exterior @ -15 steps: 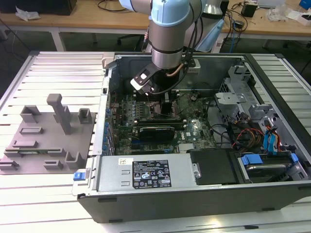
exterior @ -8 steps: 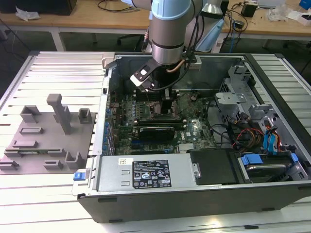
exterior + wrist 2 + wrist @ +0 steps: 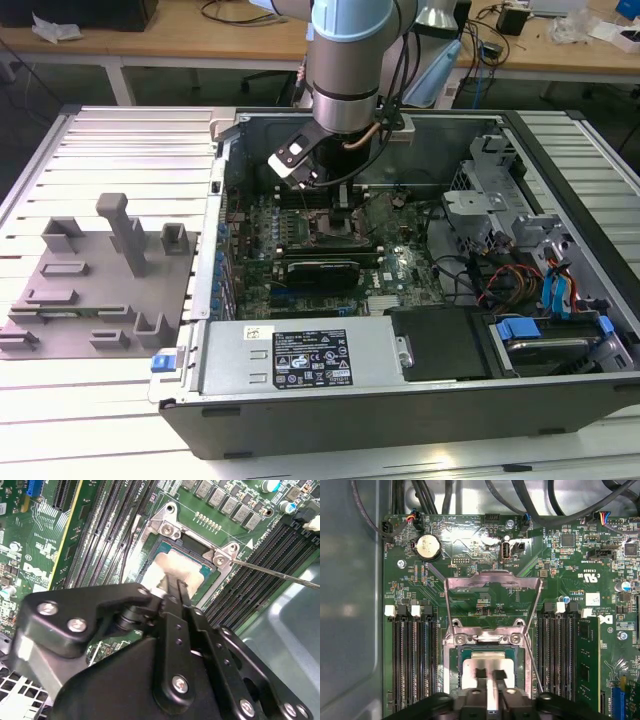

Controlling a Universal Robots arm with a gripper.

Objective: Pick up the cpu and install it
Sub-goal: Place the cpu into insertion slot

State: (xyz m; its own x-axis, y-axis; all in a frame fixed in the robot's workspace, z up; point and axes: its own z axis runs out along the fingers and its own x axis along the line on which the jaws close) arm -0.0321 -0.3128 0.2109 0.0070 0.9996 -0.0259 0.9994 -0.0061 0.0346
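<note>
- Item under inspection: the cpu (image 3: 487, 661), a thin square chip. We note a pale silvery metal top, with a narrow green edge showing along one side in both wrist views (image 3: 175, 565).
- Location: it lies inside the dark metal-framed socket (image 3: 453, 672) of the green board (image 3: 470, 550). We cannot tell whether it is fully seated.
- The socket's load plate (image 3: 492, 580) stands swung up and open above the chip. A thin lever wire (image 3: 280, 576) juts out beside the socket.
- The gripper (image 3: 490, 674) is down over the chip's top face, touching or just above it. We cannot tell whether it is released or clamped.
- Black memory slots (image 3: 412, 660) flank the socket on both sides.
- Surface: the board sits in an open computer case (image 3: 400, 412), which lies on its side on a ribbed, pale metal table (image 3: 120, 140). The arm reaches down into the case from above, and the gripper (image 3: 338, 205) is over the middle of the board.
- A grey tray (image 3: 60, 300) with upright blocks rests on the table at the exterior view's left, well apart from the socket.
- Room: wooden benches (image 3: 200, 45) carrying cables and loose items stand behind the table.
</note>
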